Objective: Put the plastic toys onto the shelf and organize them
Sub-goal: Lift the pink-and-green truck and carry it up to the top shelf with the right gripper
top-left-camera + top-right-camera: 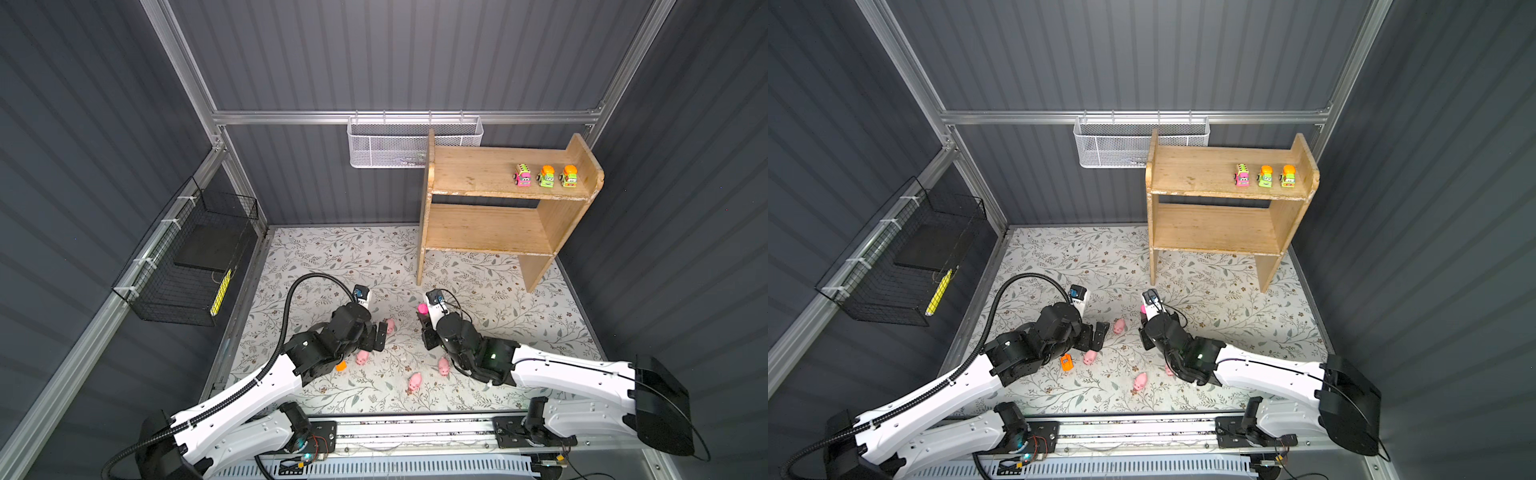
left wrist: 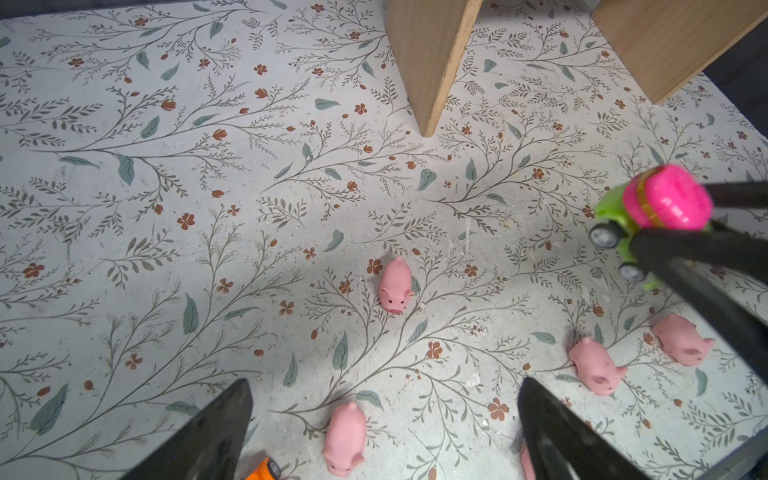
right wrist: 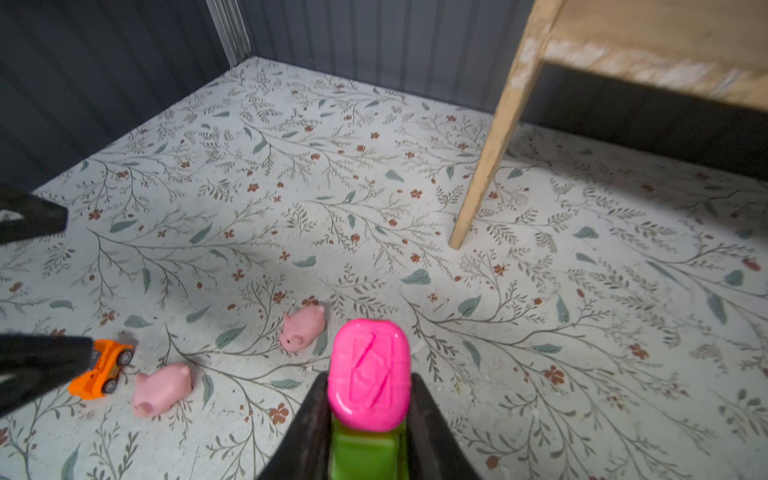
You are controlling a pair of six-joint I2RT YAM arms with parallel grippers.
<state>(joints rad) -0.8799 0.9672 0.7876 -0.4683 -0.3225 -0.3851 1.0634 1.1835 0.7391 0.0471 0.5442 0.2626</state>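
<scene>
Three vehicles (image 1: 545,176) are sitting in a neat row on the top tier of the shelf (image 1: 469,172), close to its right side panel, while the lower tier is lying bare. Up above the tabletop (image 1: 332,257), the right fingers (image 3: 311,428) are pinching a green truck with a pink drum (image 3: 368,374) by its sides, out in front of the shelf's left leg and well short of it. Its wheels are clear of the surface. The left fingers (image 2: 208,432) are spread wide and gripping nothing, hanging over the pink pigs (image 2: 395,284), which are scattered between the two arms. An orange car (image 3: 99,368) is lying beside the left arm.

So the pick looks done, and I am judging the carry to the shelf to be the step in hand. That move is calling for a lift high enough to clear the top board's front edge. Then the truck wants setting down wheels first, just left of the pink vehicle, facing front like the others.
</scene>
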